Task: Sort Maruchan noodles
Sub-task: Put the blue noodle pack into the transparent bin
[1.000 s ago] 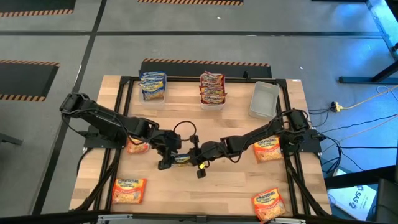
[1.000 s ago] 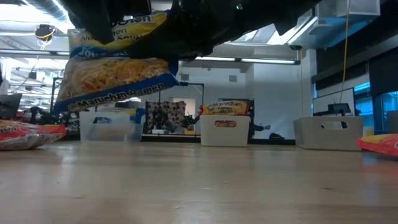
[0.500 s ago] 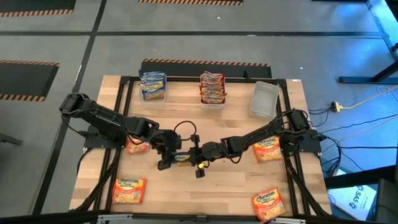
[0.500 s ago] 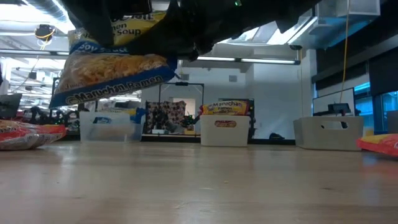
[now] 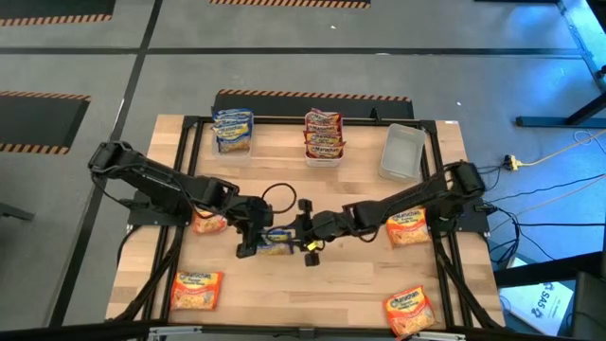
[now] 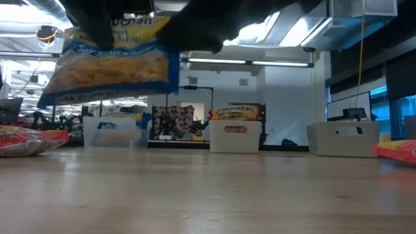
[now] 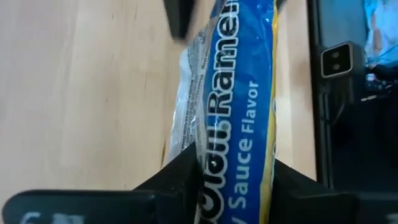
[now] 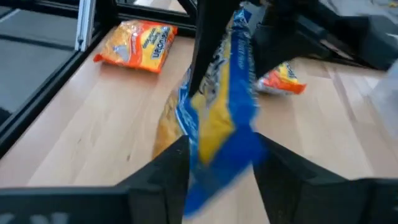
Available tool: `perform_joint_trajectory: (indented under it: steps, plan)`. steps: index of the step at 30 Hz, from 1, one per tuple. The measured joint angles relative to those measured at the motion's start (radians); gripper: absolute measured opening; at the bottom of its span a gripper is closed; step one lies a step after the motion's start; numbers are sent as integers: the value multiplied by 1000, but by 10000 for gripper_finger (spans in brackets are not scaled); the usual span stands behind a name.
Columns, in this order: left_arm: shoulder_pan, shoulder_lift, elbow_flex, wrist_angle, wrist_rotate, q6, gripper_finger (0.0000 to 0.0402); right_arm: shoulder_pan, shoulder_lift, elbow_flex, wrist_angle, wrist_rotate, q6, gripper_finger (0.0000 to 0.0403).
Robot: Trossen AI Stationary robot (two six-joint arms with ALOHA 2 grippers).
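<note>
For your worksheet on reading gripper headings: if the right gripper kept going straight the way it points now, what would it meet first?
The right gripper points toward the left gripper. Between its fingers sits the blue ramen packet, so it would meet that first, then probably the left gripper, though depth is unclear.

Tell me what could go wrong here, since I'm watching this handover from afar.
1. The blue packet hangs above the table between the left gripper and right gripper; a loose hold could drop it.
2. With both grippers on one crinkly wrapper, pulling apart might tear it.
</note>
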Motion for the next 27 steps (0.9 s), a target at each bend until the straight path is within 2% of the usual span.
perform_joint_trajectory:
  steps: [5,10,13,19,23,27]
  plan:
    - [0,-37,0,-51,-19,3,89,1,-86,0,-218,-2,70,181]
    - [26,-119,0,-163,-72,28,82,19,-84,-33,-294,-4,119,182]
    - [59,-179,0,-240,-112,57,81,38,-78,-92,-251,15,163,180]
    - [187,-292,0,-439,-207,182,82,87,-78,-228,-41,79,250,179]
    - [301,-334,0,-523,-328,344,82,104,-78,-296,65,114,291,179]
    - [410,-359,0,-521,-457,538,82,111,-78,-323,104,116,343,179]
